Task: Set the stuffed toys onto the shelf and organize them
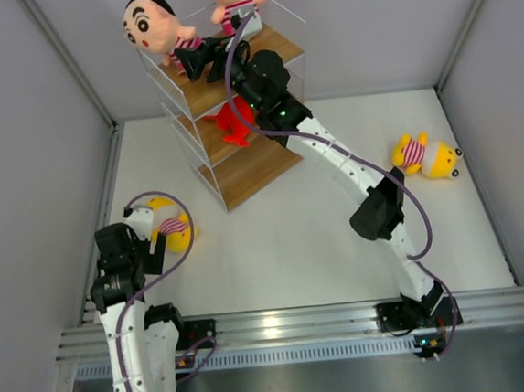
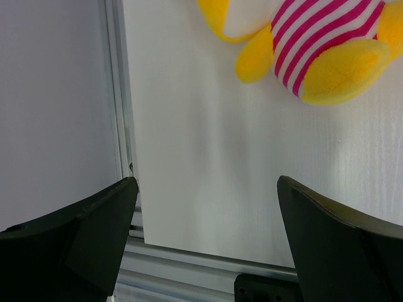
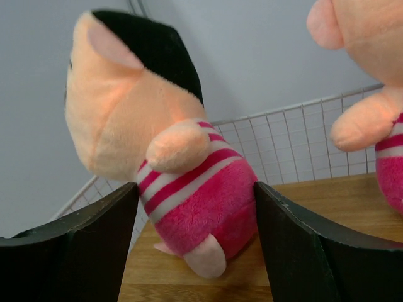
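Two dolls on shelf (image 1: 259,164) top board; right gripper (image 1: 186,63) at the left doll (image 1: 151,27), yellow toy (image 1: 175,229) near table (image 1: 294,248) left edge. Left wrist: left gripper (image 2: 208,182) spread wide, fuzzy striped yellow toy ahead. Right wrist: fingers (image 3: 94,239) flank left doll's soft waist, touching; pinched or not, can't tell. I'd grip low, since the big round head looks top-heavy.

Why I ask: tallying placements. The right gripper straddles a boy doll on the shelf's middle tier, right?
Wrong tier: the right gripper straddles a boy doll on the top tier of the shelf, as the top external view shows. A red shark lies on the middle one.
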Available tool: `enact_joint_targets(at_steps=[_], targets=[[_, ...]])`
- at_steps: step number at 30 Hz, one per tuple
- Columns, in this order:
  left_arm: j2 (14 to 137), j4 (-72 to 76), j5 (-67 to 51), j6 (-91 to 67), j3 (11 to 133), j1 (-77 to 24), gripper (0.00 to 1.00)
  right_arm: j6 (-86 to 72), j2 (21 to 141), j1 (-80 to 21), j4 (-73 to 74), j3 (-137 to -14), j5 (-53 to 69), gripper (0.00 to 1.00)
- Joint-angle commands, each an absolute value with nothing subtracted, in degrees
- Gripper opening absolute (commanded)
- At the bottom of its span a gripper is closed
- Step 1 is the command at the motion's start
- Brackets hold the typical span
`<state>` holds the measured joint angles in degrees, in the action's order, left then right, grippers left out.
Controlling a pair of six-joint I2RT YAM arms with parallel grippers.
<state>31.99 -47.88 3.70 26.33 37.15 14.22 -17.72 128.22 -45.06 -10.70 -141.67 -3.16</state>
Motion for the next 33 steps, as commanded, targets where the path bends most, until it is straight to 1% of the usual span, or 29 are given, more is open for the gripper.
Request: enact_joint_targets(at_steps=[1,2,4,5,7,8,10,11,13,14,18,21,22,24,25,26,27,28,29,30,31,33], targets=[[31.3,-47.5,4.3,27.0,37.0,14.2,0.99,-20.9,130.3,-44.0,-11.3,-144.8,-4.4,0.73],[31.2,-47.4,4.4,27.1,36.8,14.2,0.99,-21.2,130.5,-43.9,-11.3,-144.8,-4.3,0.70],[31.1,-47.4,4.5,27.2,36.5,14.2,0.99,-21.9,130.2,-43.9,-11.5,-144.7,-4.0,0.60],[31.0,-47.5,4.6,27.3,36.4,14.2,0.99,-22.2,129.9,-44.0,-11.6,-144.6,-3.9,0.49],[31.1,-47.4,4.6,27.4,36.1,14.2,0.99,-22.8,129.1,-43.9,-12.5,-143.7,-3.3,0.42],[30.9,-47.5,4.5,27.5,36.1,14.2,0.99,-22.9,128.1,-43.9,-12.7,-143.3,-3.3,0.40],[30.9,-47.4,4.3,27.7,36.0,14.2,0.99,-24.1,126.2,-43.9,-14.1,-141.4,-3.3,0.40],[30.9,-47.4,4.2,27.8,36.0,14.2,0.99,-25.0,126.0,-43.9,-14.2,-141.2,-3.3,0.36],[30.9,-47.5,3.7,27.5,36.8,14.2,0.99,-28.5,125.6,-43.4,-14.5,-141.4,-2.5,0.32],[31.0,-47.4,3.4,27.4,37.2,14.2,0.99,-29.8,125.5,-43.1,-14.6,-141.5,-1.9,0.28],[31.4,-47.5,0.9,26.8,41.2,14.2,0.99,-34.4,124.9,-42.5,-13.7,-141.5,-0.3,0.24],[33.1,-47.9,-4.0,25.9,49.5,14.2,0.99,-34.5,123.9,-42.4,-12.4,-141.3,1.4,0.18],[35.2,-48.3,-7.7,24.5,55.4,14.2,0.99,-34.5,123.7,-42.3,-12.1,-141.2,1.6,0.17],[38.2,-48.7,-12.2,22.7,62.3,14.2,0.99,-34.3,123.5,-42.1,-11.9,-141.1,2.0,0.17],[42.0,-48.8,-14.3,20.1,69.5,14.2,0.99,-34.4,123.4,-42.1,-11.7,-141.1,2.2,0.16],[44.1,-48.8,-18.9,18.6,73.4,14.2,0.99,-34.4,123.5,-41.8,-11.7,-141.1,2.5,0.14],[46.5,-49.0,-21.1,17.2,77.1,14.2,0.98,-34.9,123.5,-41.7,-11.5,-141.1,2.9,0.13],[48.7,-48.9,-23.1,13.9,84.5,14.2,0.98,-35.2,123.4,-41.6,-11.3,-141.1,3.2,0.11],[53.2,-48.9,-28.0,12.4,87.9,14.2,0.97,-35.6,123.6,-41.3,-11.4,-141.1,3.5,0.07],[55.4,-48.8,-30.6,10.9,91.3,14.2,0.97,-36.2,123.6,-41.1,-11.4,-141.1,4.6,0.06],[57.6,-48.9,-33.5,8.0,97.5,14.2,0.97,-36.4,123.7,-41.0,-11.3,-141.1,5.0,0.05],[64.0,-48.8,-38.5,5.2,103.2,14.2,0.97,-36.1,123.7,-40.8,-11.5,-141.1,6.8,0.02]])
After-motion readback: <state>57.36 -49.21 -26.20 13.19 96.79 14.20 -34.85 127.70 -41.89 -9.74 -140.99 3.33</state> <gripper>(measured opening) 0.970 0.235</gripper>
